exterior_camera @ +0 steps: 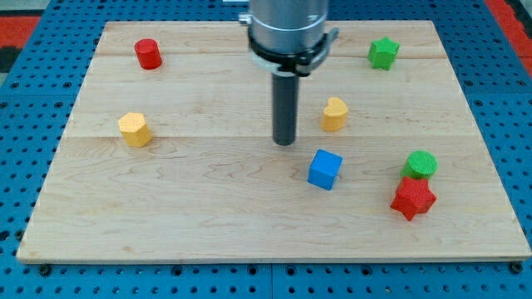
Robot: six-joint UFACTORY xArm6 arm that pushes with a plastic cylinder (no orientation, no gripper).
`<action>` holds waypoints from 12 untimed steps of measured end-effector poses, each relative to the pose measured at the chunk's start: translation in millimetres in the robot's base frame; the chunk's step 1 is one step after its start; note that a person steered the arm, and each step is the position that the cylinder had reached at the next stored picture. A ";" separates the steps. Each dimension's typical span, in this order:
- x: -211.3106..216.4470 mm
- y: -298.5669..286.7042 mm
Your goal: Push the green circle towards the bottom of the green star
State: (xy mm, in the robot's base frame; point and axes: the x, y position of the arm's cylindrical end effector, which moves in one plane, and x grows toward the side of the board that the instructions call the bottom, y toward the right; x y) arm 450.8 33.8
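Green circle [421,164] sits nr worktop [208,224] right edge, touching red star [413,198] just below it. Green star [383,52] well apart, at view's top right. My tip [285,143] mid-board, just up-left of blue cube [324,169]. Tool: plain rod, nothing grasped.

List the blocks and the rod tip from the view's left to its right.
Yellow hexagon → red cylinder → my tip → blue cube → yellow heart → green star. The red star and green circle overlap, so they are omitted.
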 end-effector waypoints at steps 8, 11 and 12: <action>65.0 137.2; 64.6 166.2; 14.5 160.4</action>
State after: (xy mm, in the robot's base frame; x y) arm 465.3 194.2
